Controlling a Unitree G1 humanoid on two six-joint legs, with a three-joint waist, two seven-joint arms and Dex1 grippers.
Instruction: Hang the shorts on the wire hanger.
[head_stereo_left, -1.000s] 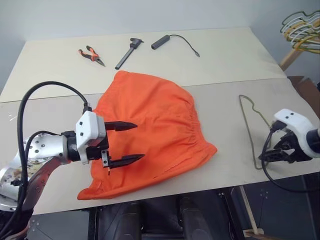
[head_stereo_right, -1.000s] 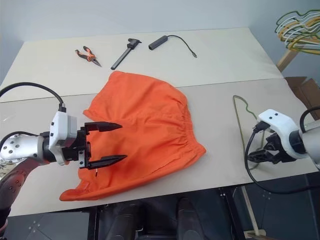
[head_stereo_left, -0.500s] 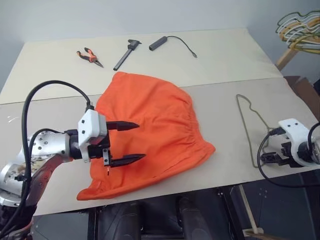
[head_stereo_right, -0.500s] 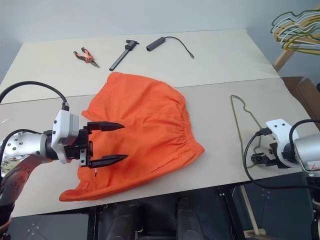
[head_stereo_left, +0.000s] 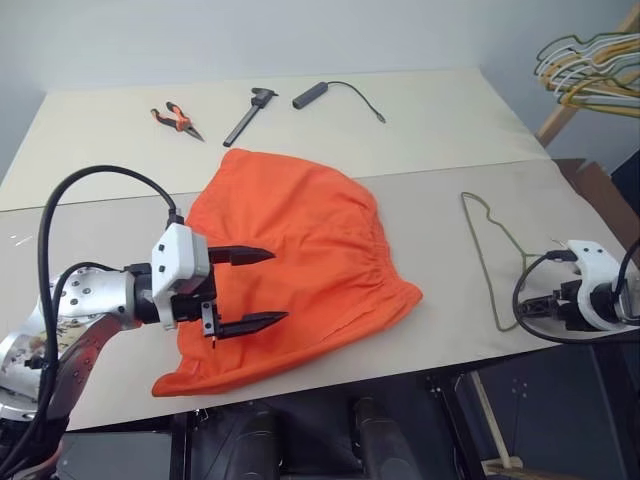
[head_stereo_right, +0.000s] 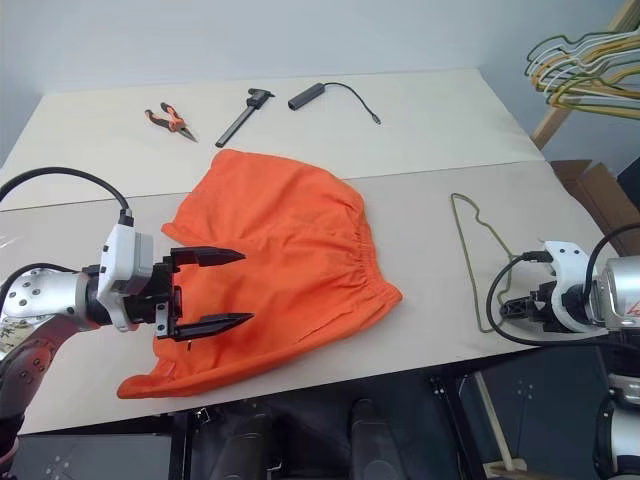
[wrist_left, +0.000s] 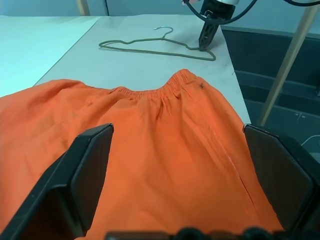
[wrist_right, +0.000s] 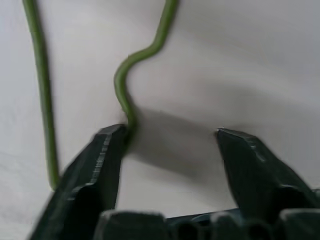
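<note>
Against one spread finger of the right gripper (wrist_right: 170, 142) lay the wire hanger (wrist_right: 122, 90), ungrasped; the left gripper (head_stereo_left: 255, 288) gaped above the shorts (head_stereo_left: 300, 250).

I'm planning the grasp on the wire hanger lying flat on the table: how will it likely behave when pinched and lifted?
The wire hanger is one thin wire lying flat on the table, so it is probably light but hard to get under. Smooth and narrow, it may slip or swing in the right gripper, whose jaws stand apart around its end. It looks stiff, unlike the floppy shorts.
</note>
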